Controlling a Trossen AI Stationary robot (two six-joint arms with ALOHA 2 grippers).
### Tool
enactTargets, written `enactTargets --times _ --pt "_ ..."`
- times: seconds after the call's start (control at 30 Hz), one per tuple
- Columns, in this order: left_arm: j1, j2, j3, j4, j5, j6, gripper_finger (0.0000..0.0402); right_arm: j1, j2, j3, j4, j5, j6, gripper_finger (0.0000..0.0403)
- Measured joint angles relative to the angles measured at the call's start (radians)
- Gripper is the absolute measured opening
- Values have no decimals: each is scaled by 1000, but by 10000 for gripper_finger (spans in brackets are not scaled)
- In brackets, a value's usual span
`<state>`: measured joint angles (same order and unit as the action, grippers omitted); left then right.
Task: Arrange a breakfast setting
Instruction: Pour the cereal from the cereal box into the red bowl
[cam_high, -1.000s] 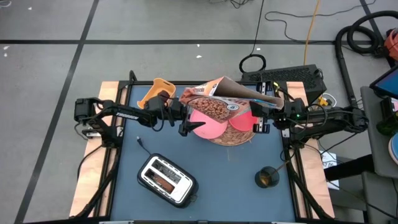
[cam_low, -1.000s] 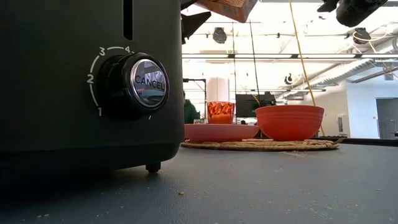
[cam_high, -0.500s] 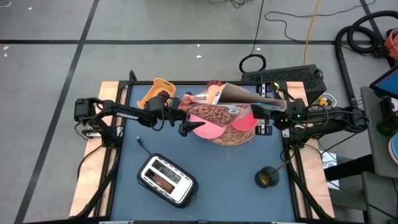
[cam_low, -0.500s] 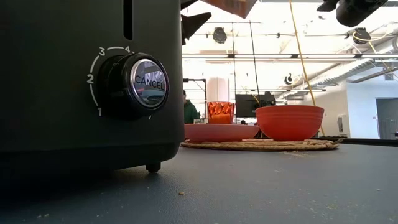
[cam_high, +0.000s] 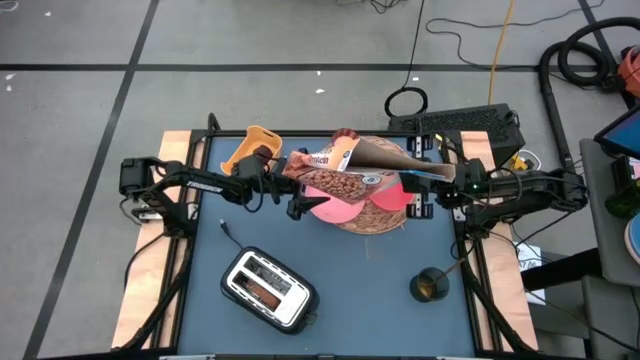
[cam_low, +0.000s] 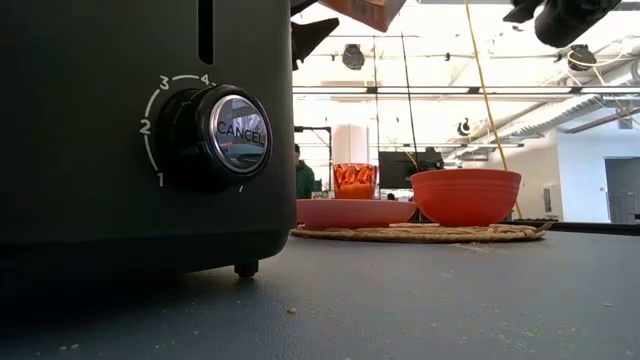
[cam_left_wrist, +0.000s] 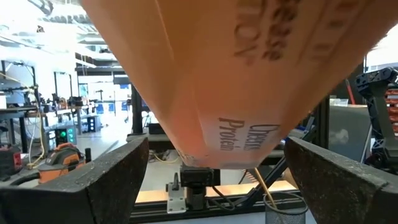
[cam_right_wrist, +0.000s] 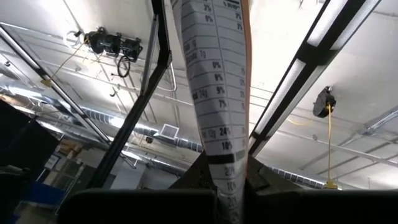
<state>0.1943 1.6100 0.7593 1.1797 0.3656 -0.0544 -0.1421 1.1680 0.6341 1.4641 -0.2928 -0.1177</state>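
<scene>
Overhead, I see both arms meeting above the round straw mat at the far middle of the bench. My left end effector and my right end effector hold the brown cereal box between them, tilted and lifted clear of the setting. The left wrist camera shows that arm's two dark fingers spread wide to either side of the box's orange end, and I cannot make out contact there. In the right wrist camera, the fingers of the right one pinch the box's narrow printed edge, so that one is closed on the box.

Below the box, the pink plate sits on the mat with the red bowl just beside it on the right. At bench level, I see the plate, the bowl and the mat lined up, with a small glass showing above the plate, though I cannot tell whether it stands on it or behind it.

A toaster stands near the front of the bench, well apart from the setting, and a small dark round object lies toward the front right.
</scene>
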Motion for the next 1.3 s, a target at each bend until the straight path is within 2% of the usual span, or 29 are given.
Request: enactTargets --times 0.3,0.6,0.83,1.3 --pt "0 0 0 6 1 8 381 0 18 0 -5 0 90 0" --pt "0 0 0 111 4 0 381 0 18 1 -43 3 62 0" --pt "-5 0 0 117 2 5 381 0 25 0 -54 3 29 0" --pt "-47 0 0 125 -34 135 378 0 35 -1 -43 4 29 0"
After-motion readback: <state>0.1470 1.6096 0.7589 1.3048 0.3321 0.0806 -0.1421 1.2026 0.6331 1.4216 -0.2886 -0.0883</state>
